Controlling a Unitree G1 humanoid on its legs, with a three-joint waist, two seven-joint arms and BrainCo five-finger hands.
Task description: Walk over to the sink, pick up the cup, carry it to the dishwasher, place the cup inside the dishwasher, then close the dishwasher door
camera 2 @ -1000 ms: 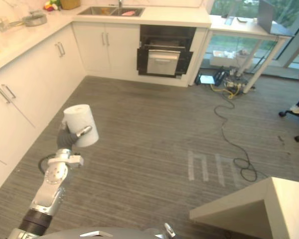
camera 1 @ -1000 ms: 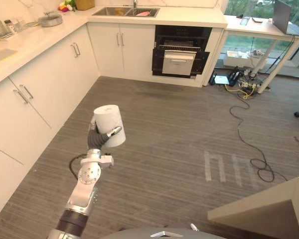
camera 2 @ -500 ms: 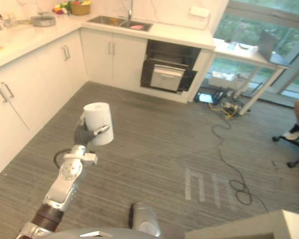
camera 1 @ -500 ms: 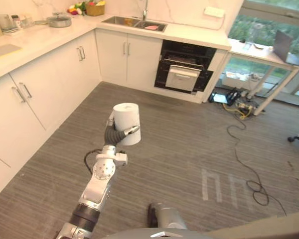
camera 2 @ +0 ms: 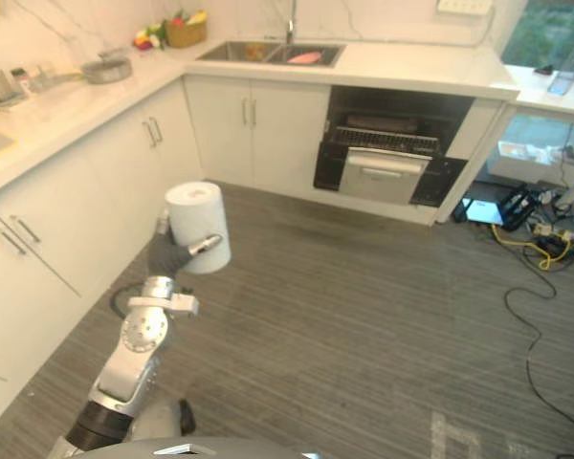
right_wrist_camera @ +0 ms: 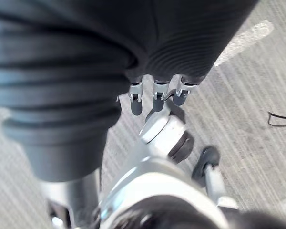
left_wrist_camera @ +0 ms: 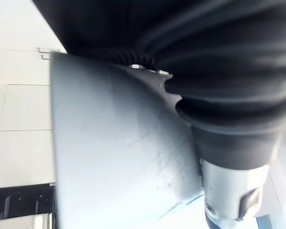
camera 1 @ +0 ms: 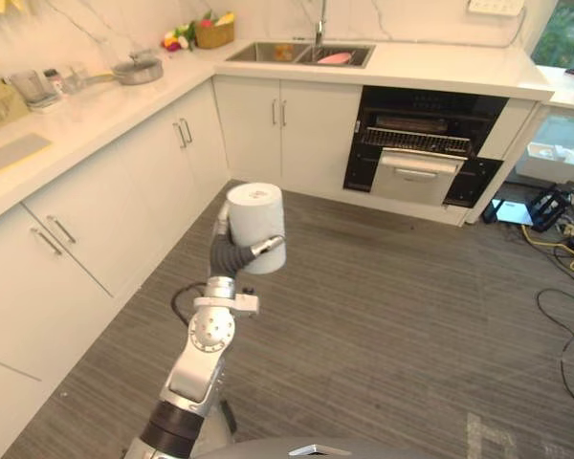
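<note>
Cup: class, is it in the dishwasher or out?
Out. The left hand, curled round the white cup, holds it over the floor, well short of the dishwasher under the far counter.

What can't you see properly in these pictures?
Cup: no view looks inside it.
Left hand: the cup hides most of its fingers, eye views.
Pink thing in the sink: too small to name, eye views.
Dishwasher inside: dark and far off, eye views.
Right hand: its dark cover hides most of it, right wrist view.
</note>
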